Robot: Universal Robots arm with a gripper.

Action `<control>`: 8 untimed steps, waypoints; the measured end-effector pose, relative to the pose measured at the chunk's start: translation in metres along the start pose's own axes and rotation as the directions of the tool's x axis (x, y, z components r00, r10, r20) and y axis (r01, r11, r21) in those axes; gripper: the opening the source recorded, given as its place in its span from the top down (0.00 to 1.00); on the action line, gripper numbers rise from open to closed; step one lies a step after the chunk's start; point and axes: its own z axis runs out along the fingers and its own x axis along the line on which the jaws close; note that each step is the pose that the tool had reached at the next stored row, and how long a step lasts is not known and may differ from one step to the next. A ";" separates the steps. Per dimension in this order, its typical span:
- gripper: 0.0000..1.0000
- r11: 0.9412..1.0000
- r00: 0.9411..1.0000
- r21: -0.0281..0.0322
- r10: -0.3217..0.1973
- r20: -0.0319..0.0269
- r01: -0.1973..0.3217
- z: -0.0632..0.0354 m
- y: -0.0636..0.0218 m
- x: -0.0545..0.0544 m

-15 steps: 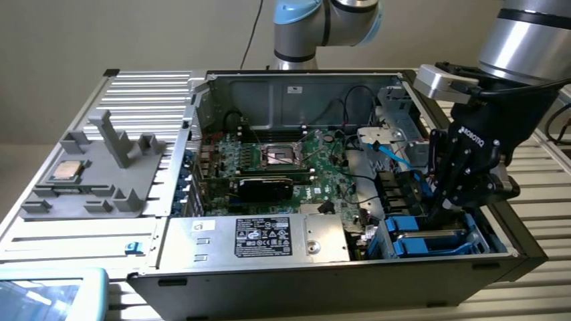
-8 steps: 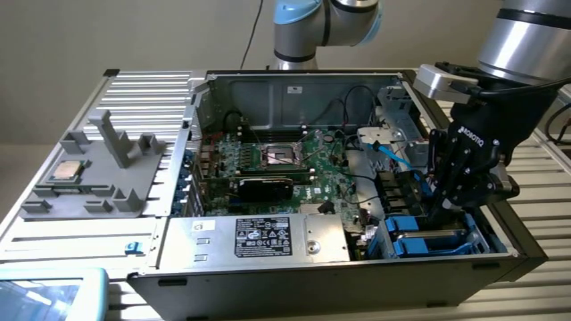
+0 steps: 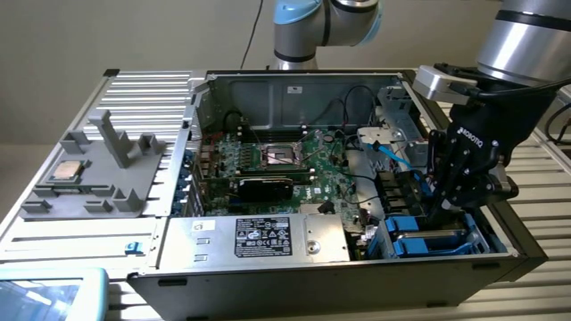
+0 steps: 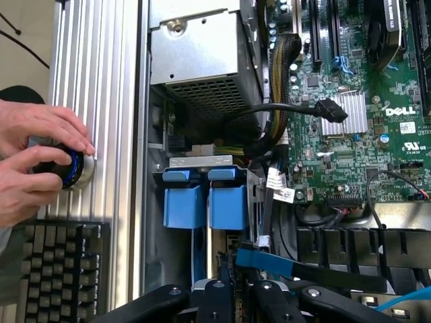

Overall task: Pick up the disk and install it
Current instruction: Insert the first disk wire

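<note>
Now pincer (image 3: 442, 214) near-shut, grip unclear, nr 2 blue tabs (image 4: 183, 205); 2 hands (image 4: 40, 128) well aside.

- Ribbed aluminium table (image 3: 134, 93).
- Open Dell computer case (image 3: 312, 281) lying on it.
- Grey plastic fixture (image 3: 89, 200) beside the case, at the exterior view's left.
- Black keyboard (image 4: 60, 269) and round knob (image 4: 77, 171) also on it.

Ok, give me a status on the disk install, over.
End effector down in the drive bay. Two blue disk carriers seated side by side there. Blue cable crossing close beside the end effector.
</note>
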 end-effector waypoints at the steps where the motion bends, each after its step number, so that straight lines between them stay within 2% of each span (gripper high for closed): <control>1: 0.84 1.000 1.000 0.000 0.000 0.000 0.000 0.0002 0.0000 0.000; 8: 0.84 1.000 1.000 0.000 -0.001 0.000 0.001 0.0012 -0.0001 0.000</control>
